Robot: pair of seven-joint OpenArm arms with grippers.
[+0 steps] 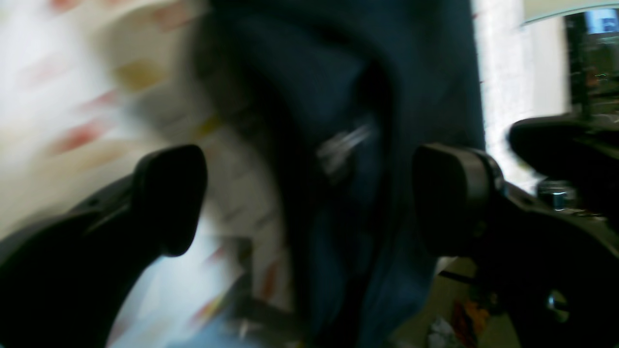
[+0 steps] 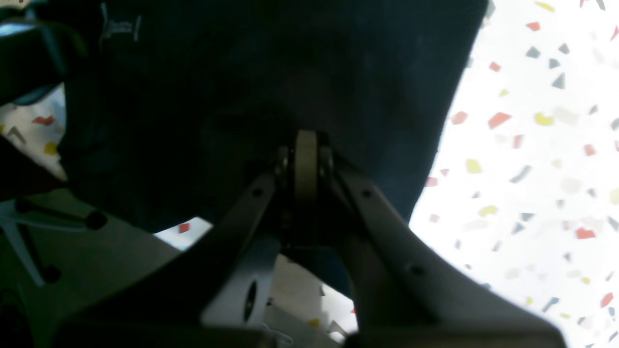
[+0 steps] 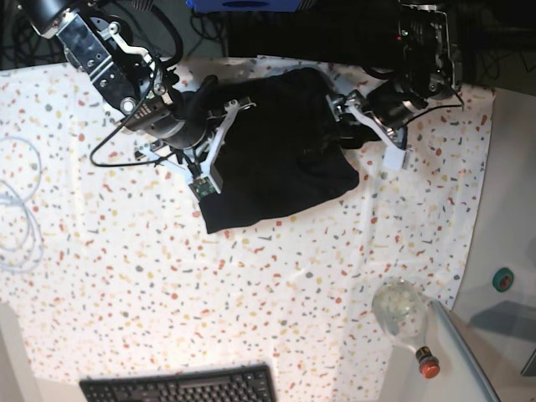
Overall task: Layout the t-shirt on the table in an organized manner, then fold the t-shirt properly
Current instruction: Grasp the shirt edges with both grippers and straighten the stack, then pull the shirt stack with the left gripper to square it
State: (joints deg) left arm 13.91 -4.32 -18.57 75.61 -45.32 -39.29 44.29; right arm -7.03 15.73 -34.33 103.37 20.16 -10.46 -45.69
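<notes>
The t-shirt (image 3: 280,155) is seen bunched on the far half of the table (image 3: 167,285), between the two arms, in the base view. The right end effector (image 2: 305,159) is pressed together over the t-shirt (image 2: 271,77); in the right wrist view its two fingers meet at a pale roller with nothing pinched between them. A small pale mark (image 2: 120,26) is visible on the cloth near the top left of that view, and the speckled table (image 2: 532,145) is shown to the right of the cloth.

The left end effector (image 1: 309,198) is held wide apart, with nothing between its pads. In the blurred left wrist view the t-shirt (image 1: 396,87) is seen beyond the gap, and a pale blurred mark (image 1: 344,142) shows on it.

A black keyboard (image 3: 180,387) lies at the near edge of the table. A clear bottle with a red cap (image 3: 406,318) lies near the right edge, and a loop of white cable (image 3: 18,209) rests at the left side.
</notes>
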